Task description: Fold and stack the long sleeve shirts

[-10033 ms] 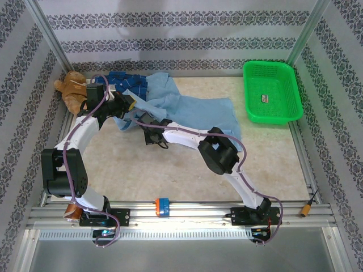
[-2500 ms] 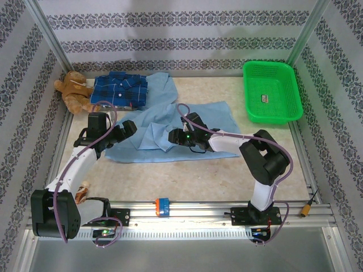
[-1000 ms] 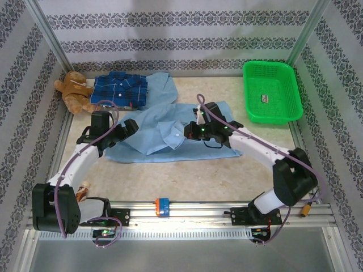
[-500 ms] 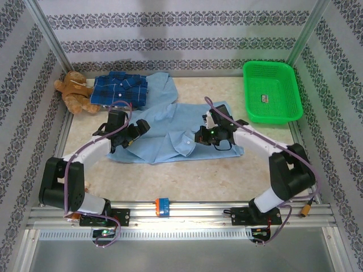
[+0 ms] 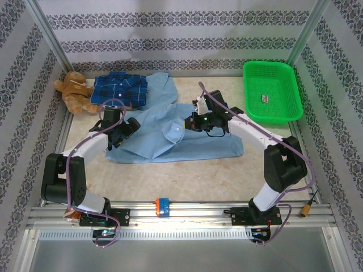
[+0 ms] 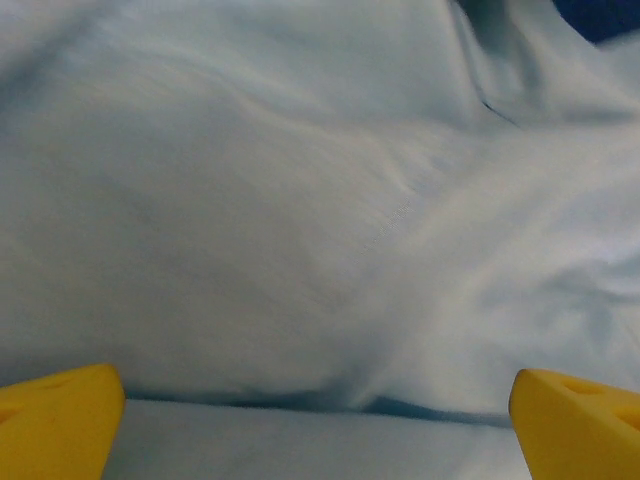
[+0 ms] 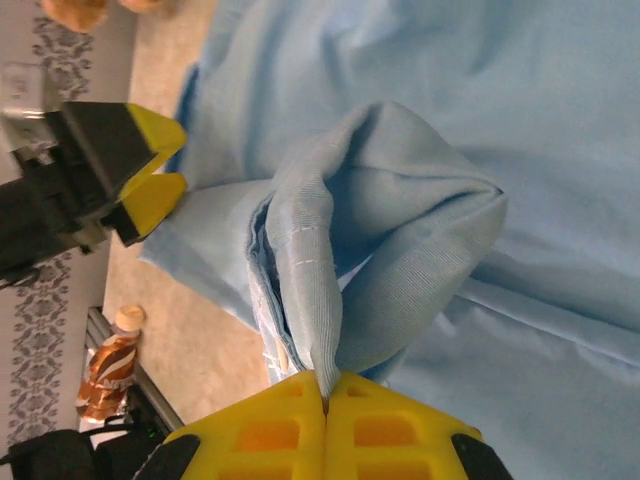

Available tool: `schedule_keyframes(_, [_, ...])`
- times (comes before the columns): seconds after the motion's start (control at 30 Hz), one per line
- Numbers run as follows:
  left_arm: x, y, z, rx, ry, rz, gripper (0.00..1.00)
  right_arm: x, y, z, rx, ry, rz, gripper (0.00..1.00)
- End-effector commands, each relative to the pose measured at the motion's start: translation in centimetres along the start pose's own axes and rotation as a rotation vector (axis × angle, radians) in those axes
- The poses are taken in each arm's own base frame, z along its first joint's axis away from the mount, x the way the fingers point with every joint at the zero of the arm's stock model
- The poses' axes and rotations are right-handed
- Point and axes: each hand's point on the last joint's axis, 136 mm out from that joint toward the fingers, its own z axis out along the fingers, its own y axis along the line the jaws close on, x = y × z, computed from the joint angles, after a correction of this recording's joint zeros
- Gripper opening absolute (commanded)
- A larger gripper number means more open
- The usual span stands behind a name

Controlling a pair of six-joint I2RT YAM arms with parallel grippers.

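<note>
The light blue shirt (image 5: 156,143) lies spread and rumpled across the middle of the table. My right gripper (image 5: 186,124) hovers over its centre, shut on a raised fold of the cloth (image 7: 330,300), which is pinched between the yellow fingers (image 7: 270,425). My left gripper (image 5: 129,128) is open at the shirt's left part. Its yellow fingertips (image 6: 55,420) stand wide apart just above the blue cloth (image 6: 300,230), with nothing between them. The dark blue plaid shirt (image 5: 120,89) lies folded at the back left, beside the light blue one.
A brown teddy bear (image 5: 72,92) sits left of the plaid shirt. A green basket (image 5: 271,90) stands at the back right. A blue and orange block (image 5: 163,205) rests on the front rail, and a brown bottle (image 7: 105,360) lies near the left arm's base.
My right gripper has carried the pinched fold up and to the right. My left gripper has shifted down and toward the front over the shirt, now open.
</note>
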Motion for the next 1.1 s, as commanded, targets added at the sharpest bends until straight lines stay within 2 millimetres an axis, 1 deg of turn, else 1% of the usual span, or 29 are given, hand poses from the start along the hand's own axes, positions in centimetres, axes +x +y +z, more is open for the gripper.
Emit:
schedule_keyframes(0.0, [-1.0, 4.5, -0.3, -0.129, -0.036, -0.036, 0.99, -0.3, 1.4, 0.4, -0.058, 0.028, -0.048, 0.01])
schedule_keyframes(0.13, [-2.1, 6.7, -0.4, -0.175, -0.072, -0.07, 0.99, 0.2, -0.2, 1.8, -0.045, 0.071, -0.027, 0.04])
schedule_keyframes(0.2, [-2.4, 7.0, -0.3, -0.176, -0.083, -0.081, 0.99, 0.7, -1.5, 2.8, -0.036, 0.103, 0.003, 0.05])
schedule_keyframes(0.27, [-2.6, 7.1, -0.5, -0.183, -0.092, -0.081, 0.99, 1.4, -3.2, 3.7, 0.0, 0.141, 0.037, 0.05])
schedule_keyframes(0.33, [-2.8, 6.8, -0.8, -0.171, -0.1, -0.081, 0.99, 2.1, -5.0, 4.1, 0.047, 0.162, 0.055, 0.07])
schedule_keyframes(0.4, [-3.2, 5.5, -1.6, -0.115, -0.108, -0.085, 0.98, 2.5, -6.4, 4.1, 0.099, 0.181, 0.072, 0.08])
schedule_keyframes(0.43, [-3.3, 4.5, -2.0, -0.083, -0.113, -0.078, 0.98, 2.6, -6.9, 4.0, 0.118, 0.186, 0.073, 0.12])
schedule_keyframes(0.5, [-3.3, 1.4, -3.1, -0.005, -0.124, -0.033, 0.98, 2.5, -7.7, 3.8, 0.17, 0.191, 0.065, 0.21])
schedule_keyframes(0.53, [-3.1, -0.1, -3.5, 0.028, -0.118, -0.005, 0.98, 2.5, -8.1, 3.6, 0.2, 0.193, 0.066, 0.29])
schedule_keyframes(0.57, [-2.7, -1.8, -3.9, 0.067, -0.103, 0.026, 0.98, 2.5, -8.7, 3.3, 0.244, 0.195, 0.067, 0.39])
schedule_keyframes(0.6, [-2.2, -3.4, -4.4, 0.106, -0.087, 0.047, 0.98, 2.5, -9.3, 3.0, 0.285, 0.192, 0.066, 0.43])
schedule_keyframes(0.67, [-1.1, -5.6, -4.8, 0.188, -0.064, 0.062, 0.98, 2.5, -10.1, 2.0, 0.359, 0.175, 0.068, 0.52])
schedule_keyframes(0.73, [0.2, -7.6, -4.7, 0.278, -0.03, 0.063, 0.99, 2.5, -10.3, 1.0, 0.397, 0.141, 0.075, 0.55])
schedule_keyframes(0.8, [2.3, -9.3, -4.1, 0.34, 0.024, 0.083, 0.98, 3.0, -9.6, 0.4, 0.384, 0.104, 0.089, 0.57])
schedule_keyframes(0.9, [4.8, -10.2, -2.7, 0.35, 0.087, 0.128, 0.98, 4.5, -8.7, 0.2, 0.371, 0.086, 0.111, 0.6])
schedule_keyframes(1.0, [5.6, -10.6, -1.8, 0.377, 0.095, 0.136, 0.97, 6.2, -8.5, 1.1, 0.356, 0.077, 0.149, 0.61])
schedule_keyframes(1.07, [5.8, -10.2, -1.0, 0.352, 0.097, 0.151, 0.97, 6.3, -8.1, 2.0, 0.316, 0.049, 0.175, 0.61])
